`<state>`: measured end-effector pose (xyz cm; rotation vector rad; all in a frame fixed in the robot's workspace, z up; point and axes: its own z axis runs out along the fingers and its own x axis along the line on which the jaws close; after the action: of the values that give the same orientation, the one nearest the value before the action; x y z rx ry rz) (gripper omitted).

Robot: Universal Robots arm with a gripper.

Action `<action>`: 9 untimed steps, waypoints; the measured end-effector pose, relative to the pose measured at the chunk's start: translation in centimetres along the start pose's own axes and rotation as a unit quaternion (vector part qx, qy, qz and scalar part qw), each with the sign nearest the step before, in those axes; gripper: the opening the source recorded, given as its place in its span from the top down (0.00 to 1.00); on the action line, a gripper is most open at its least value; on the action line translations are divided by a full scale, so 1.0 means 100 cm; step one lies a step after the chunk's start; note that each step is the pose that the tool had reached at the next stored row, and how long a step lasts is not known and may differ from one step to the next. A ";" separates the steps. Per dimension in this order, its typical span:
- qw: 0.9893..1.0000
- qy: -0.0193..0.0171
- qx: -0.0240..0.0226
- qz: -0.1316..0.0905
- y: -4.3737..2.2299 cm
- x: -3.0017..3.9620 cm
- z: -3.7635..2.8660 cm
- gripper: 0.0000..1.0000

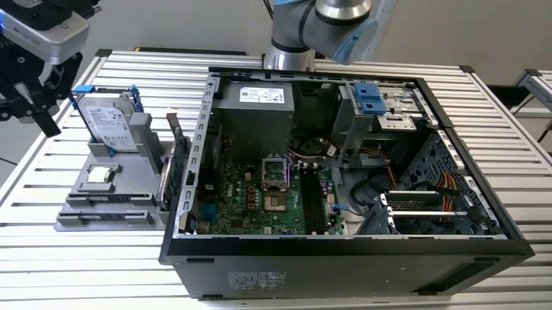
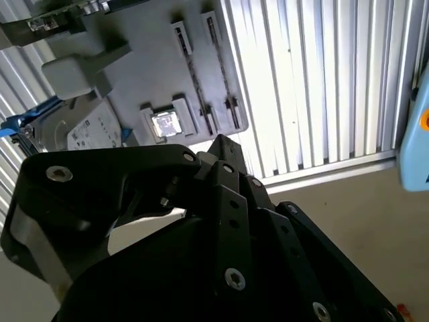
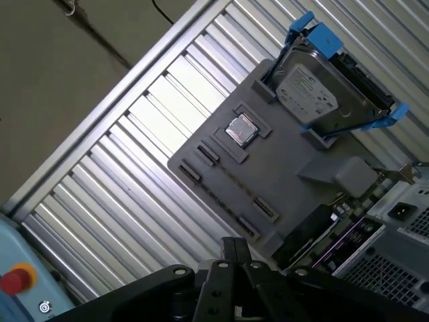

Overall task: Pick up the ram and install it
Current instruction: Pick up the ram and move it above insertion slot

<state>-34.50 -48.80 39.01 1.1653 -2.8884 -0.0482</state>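
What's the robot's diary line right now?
pincer: hovering near gray parts holder | carrying: nothing seen | hard drive: standing in holder | computer case: open

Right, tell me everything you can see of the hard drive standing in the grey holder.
The silver metal hard drive carries a white printed label on its broad face. A blue plastic carrier frame clasps its edges, tabs jutting at the corners. It stands on edge, leaning back slightly, slotted between raised posts of the grey plastic holder.
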 end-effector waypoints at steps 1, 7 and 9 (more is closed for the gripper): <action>1.000 0.000 0.000 -0.003 0.0000 0.0000 0.0000 1.00; 1.000 0.001 0.000 -0.027 0.0000 0.0000 0.0000 1.00; 0.999 0.001 0.000 -0.036 0.0000 0.0000 0.0000 1.00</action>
<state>-34.50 -48.80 39.01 1.2693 -2.8430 -0.0467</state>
